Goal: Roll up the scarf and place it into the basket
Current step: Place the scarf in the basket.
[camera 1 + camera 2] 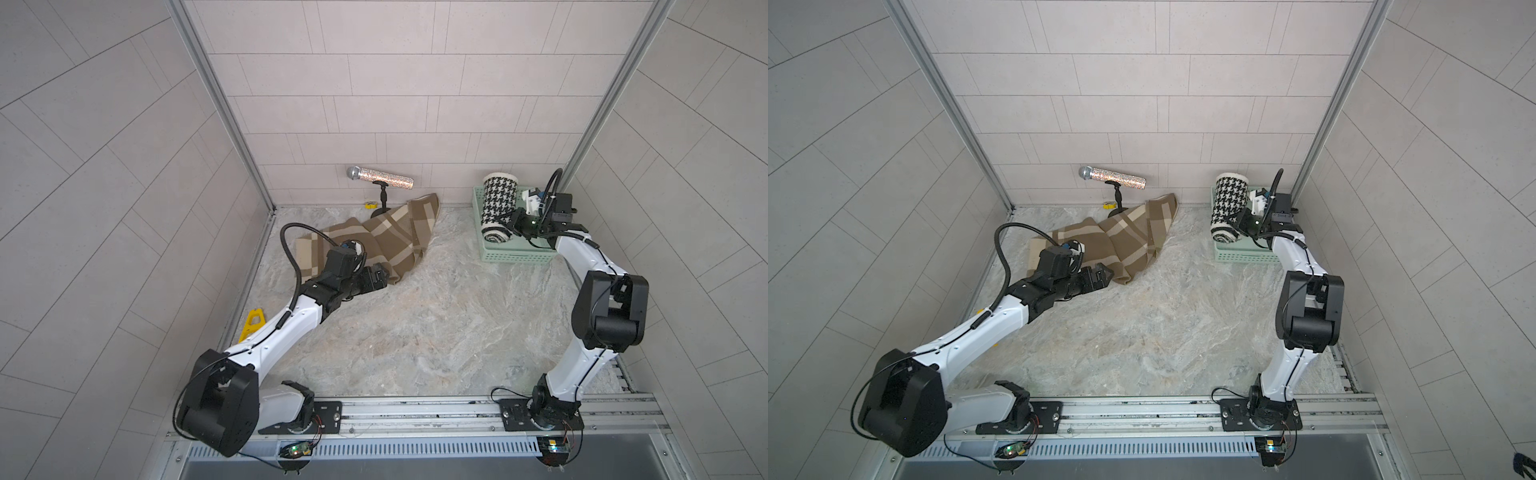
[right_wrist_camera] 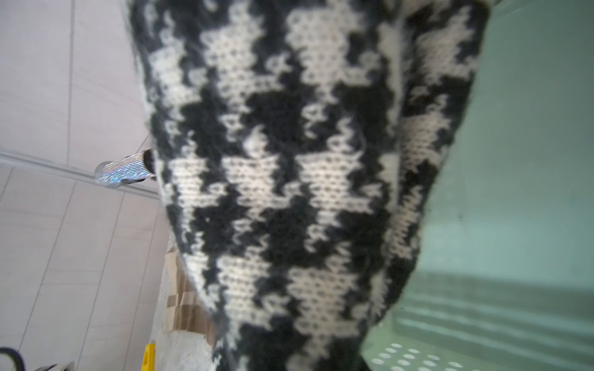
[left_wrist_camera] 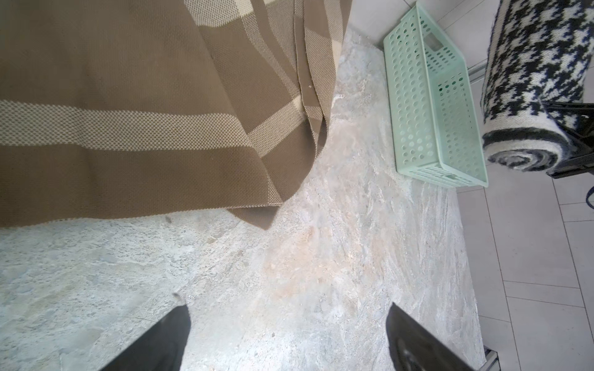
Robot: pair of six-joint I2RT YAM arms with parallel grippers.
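Scarves counted at two, grippers at two, basket [image 1: 519,254] and microphone [image 1: 380,178] at one each. Rolled houndstooth scarf [image 1: 498,208] (black and white, wound tight, spiral showing at its near end) pinched near that end by right gripper [image 1: 512,224], hanging lengthwise over mint-green perforated basket, far end tilted up above the rim. Wide-spread and empty, left gripper [image 3: 287,321] just beside loose brown plaid scarf [image 1: 374,237].

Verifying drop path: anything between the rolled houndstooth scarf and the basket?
Nothing visible. The right gripper holds the rolled houndstooth scarf over the mint-green basket, whose inside shows empty in the left wrist view. The brown plaid cloth lies well off to the side.
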